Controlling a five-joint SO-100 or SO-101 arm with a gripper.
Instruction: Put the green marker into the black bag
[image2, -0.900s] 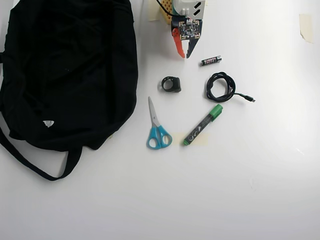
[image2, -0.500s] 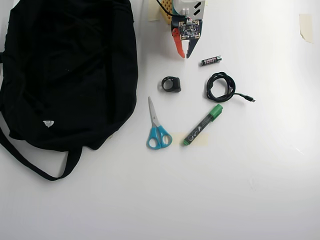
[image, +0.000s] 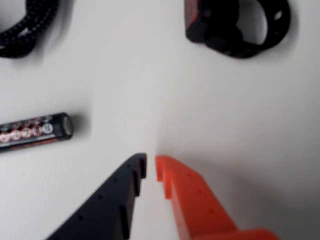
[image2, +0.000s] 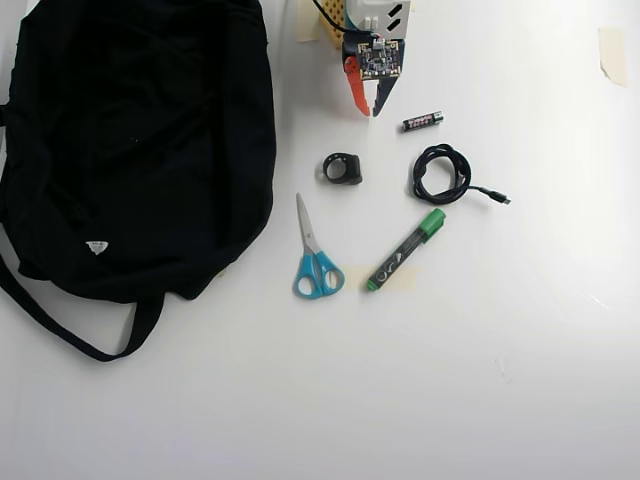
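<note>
The green marker (image2: 405, 250) lies slanted on the white table, its green cap pointing up-right, right of the scissors; it is out of the wrist view. The black bag (image2: 130, 150) fills the left side of the overhead view, its strap looping at the lower left and a small white tag on its lower part. My gripper (image2: 369, 113) is at the top centre, well above the marker and right of the bag. Its orange and black fingers are almost together and hold nothing. In the wrist view the gripper (image: 151, 162) hovers over bare table.
Blue-handled scissors (image2: 315, 255) lie left of the marker. A small black strap-like object (image2: 343, 168) (image: 235, 25), a coiled black cable (image2: 440, 172) (image: 25, 25) and a black battery (image2: 422, 121) (image: 37, 131) lie near the gripper. A tape piece (image2: 612, 50) sits at top right.
</note>
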